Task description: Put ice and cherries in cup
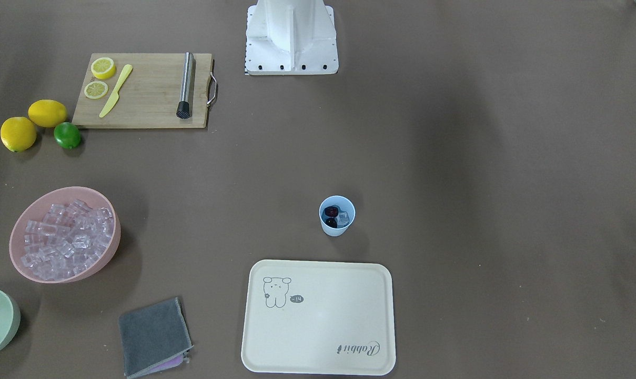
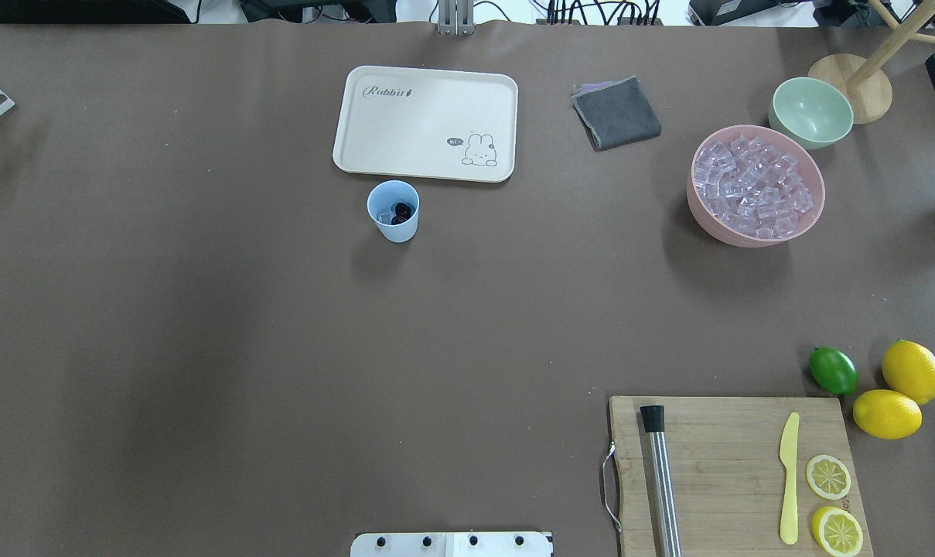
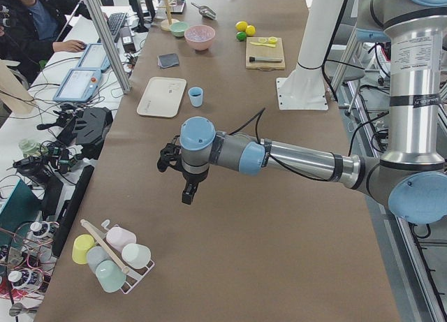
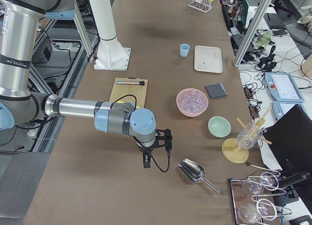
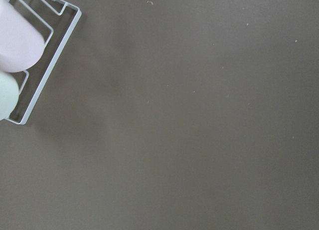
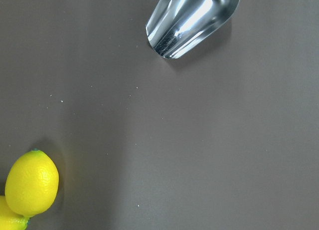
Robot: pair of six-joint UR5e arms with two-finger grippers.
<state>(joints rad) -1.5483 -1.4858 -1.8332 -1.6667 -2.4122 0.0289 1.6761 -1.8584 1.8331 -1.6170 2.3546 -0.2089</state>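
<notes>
Cup [image 1: 337, 215] stands upright on the bench, just beside the tray [image 1: 318, 337], with cherries [image 1: 331, 212] and ice [image 1: 343, 219] inside. Left tool [image 3: 188, 190] and right tool [image 4: 146, 160] hang well apart from it; whether they are wide or narrow cannot be told. Judgement: filling looks complete. Best practice is arms clear, cup undisturbed.

Upright light-blue cup [image 1: 334, 229], dark cherries [image 1: 331, 212] and ice cube [image 1: 343, 218] inside, other ice [image 1: 65, 239] heaped in pink bowl [image 1: 115, 238]

Silver arm tubes [image 3: 300, 161], pale-blue joint caps [image 3: 198, 133], black cable [image 3: 253, 117], white pedestal [image 1: 291, 37].
</notes>
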